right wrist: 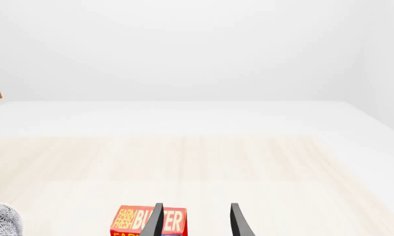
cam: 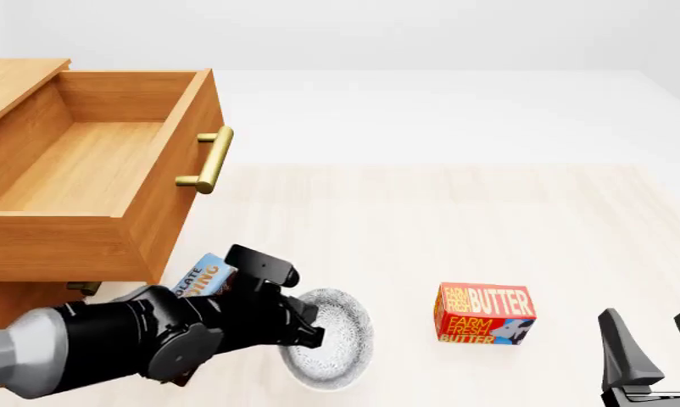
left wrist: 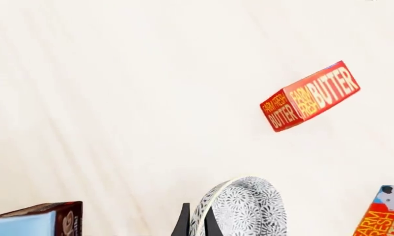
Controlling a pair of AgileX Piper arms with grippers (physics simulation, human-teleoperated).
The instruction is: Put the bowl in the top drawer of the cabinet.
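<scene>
The bowl (cam: 334, 339) is a small round white ceramic piece with a fine blue-grey floral speckle. It is tipped up on edge near the desk's near edge, left of centre, its rim standing steeply instead of lying flat. The left end effector (cam: 306, 332) is clamped on the bowl's rim, one dark finger (left wrist: 182, 223) on each side of the thin wall in the left wrist view. Nothing shows inside the bowl.

Just beside the left arm lies a dark box (cam: 204, 278) with a pale blue face. To the bowl's right stands a red butter box (cam: 486, 314), a squat rectangular carton, well apart from the bowl.

The top drawer (cam: 91, 182), a deep light-wood box with a brass bar handle (cam: 208, 159), is pulled out of the cabinet (cam: 12, 76) at the desk's left edge; its visible floor is bare wood.

The right end effector (cam: 657, 339) sits at the near right corner, fingers spread and holding nothing.
</scene>
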